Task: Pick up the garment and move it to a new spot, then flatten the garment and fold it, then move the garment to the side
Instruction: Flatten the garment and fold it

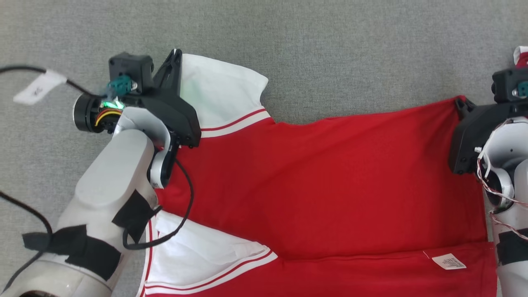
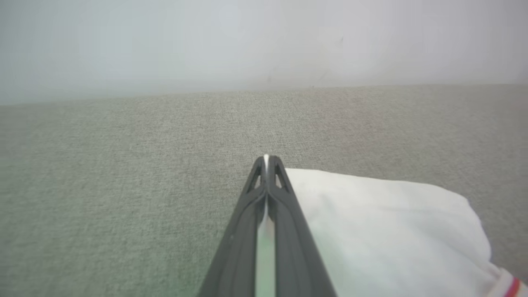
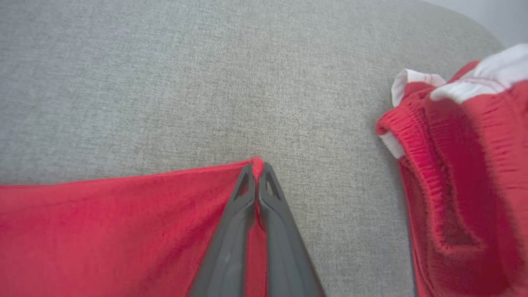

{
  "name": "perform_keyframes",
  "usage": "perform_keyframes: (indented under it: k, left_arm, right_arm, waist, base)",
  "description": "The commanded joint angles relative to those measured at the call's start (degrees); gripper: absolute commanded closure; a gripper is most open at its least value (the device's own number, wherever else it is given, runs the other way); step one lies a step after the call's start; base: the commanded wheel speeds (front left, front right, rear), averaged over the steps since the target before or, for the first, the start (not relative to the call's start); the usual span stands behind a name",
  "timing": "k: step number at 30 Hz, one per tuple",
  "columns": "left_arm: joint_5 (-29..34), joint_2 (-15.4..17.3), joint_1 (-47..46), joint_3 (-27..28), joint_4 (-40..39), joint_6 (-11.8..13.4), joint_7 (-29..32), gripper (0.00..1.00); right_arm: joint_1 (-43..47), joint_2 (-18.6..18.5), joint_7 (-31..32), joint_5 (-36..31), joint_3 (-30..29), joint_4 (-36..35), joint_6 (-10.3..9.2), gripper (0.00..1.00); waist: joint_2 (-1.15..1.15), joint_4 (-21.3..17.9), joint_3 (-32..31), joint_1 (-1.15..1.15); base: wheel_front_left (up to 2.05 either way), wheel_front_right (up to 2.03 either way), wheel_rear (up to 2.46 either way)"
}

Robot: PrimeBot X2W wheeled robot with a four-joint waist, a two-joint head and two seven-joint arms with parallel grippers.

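I have the garment (image 1: 321, 181) spread on the grey fabric surface (image 1: 330, 45), running from 9 to 3 o'clock in the head view. My left gripper (image 2: 266, 161) is pinched tight on the white sleeve (image 1: 222, 90) edge at 10 o'clock. My right gripper (image 3: 258, 166) is clamped on a red corner at 3 o'clock. I judge both far-edge grips are meant to pull the cloth taut or carry that edge over for a fold. Nothing here serves as a container; the garment lies directly on the surface.

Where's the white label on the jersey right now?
Head view, lower right: the label lies on the red garment, just below a fold line, beside the right forearm.
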Motion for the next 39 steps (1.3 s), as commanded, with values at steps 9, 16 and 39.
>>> perform_keyframes:
  k: [9, 16, 39]
  left_arm:
    - [2.01, 1.92, 4.56, 1.63, -7.18, 3.18, -6.66, 1.0]
    - [2.58, 3.06, 6.85, 2.78, -11.55, 4.39, -7.42, 1.0]
    - [-4.26, 5.78, 40.35, 9.33, -40.68, 6.97, -6.51, 1.0]
  right_arm:
    - [2.52, 2.84, -4.22, -2.45, -1.8, 2.98, -0.13, 1.0]
    - [1.77, 3.37, -6.45, -2.58, -2.05, 3.54, -0.13, 1.0]
    - [17.06, 4.81, -7.35, -0.94, -4.94, -3.9, -0.13, 1.0]
  waist:
    - [-0.01, 0.82, -3.36, -0.01]
    - [-0.01, 0.92, -4.73, -0.01]
    - [-0.01, 3.54, -12.32, -0.01]
  base:
    - [0.0, 0.0, 0.0]
    - [0.0, 0.0, 0.0]
    - [0.0, 0.0, 0.0]
